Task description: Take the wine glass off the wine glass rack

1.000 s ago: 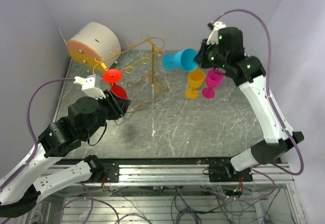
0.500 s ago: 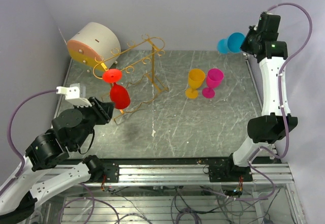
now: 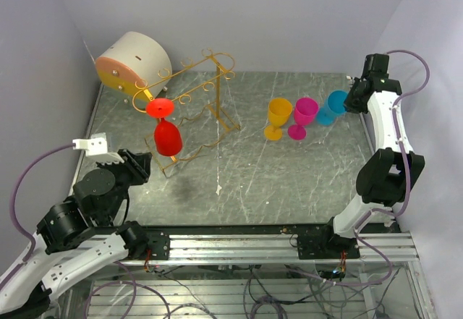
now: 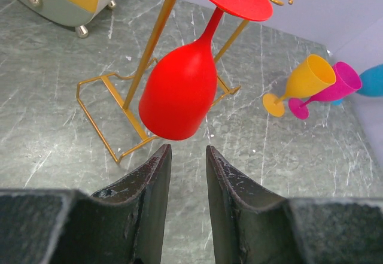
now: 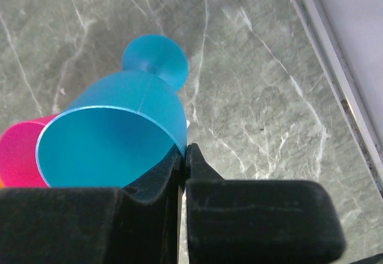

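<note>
The gold wire wine glass rack (image 3: pixel 206 87) stands at the back left. A red wine glass (image 3: pixel 167 137) hangs upside down from its rail, foot on top (image 3: pixel 160 107); it also shows in the left wrist view (image 4: pixel 179 90) with the rack's base (image 4: pixel 99 111). My left gripper (image 3: pixel 141 163) is open and empty just short of the red bowl, with a narrow gap at its fingertips (image 4: pixel 185 150). My right gripper (image 3: pixel 353 96) is shut on the rim of a blue wine glass (image 3: pixel 334 105), held tilted low beside the magenta glass; in the right wrist view the gripper (image 5: pixel 184 153) pinches the blue wall (image 5: pixel 119 132).
A yellow glass (image 3: pixel 278 116) and a magenta glass (image 3: pixel 304 116) stand together right of the rack. A cream drum with an orange face (image 3: pixel 132 58) sits in the back left corner. The table's right edge rail (image 5: pixel 335 78) runs close to the blue glass.
My right arm carried the blue glass from beside the rack out to the far right, then down next to the magenta glass. My left arm drew back from the red glass.
</note>
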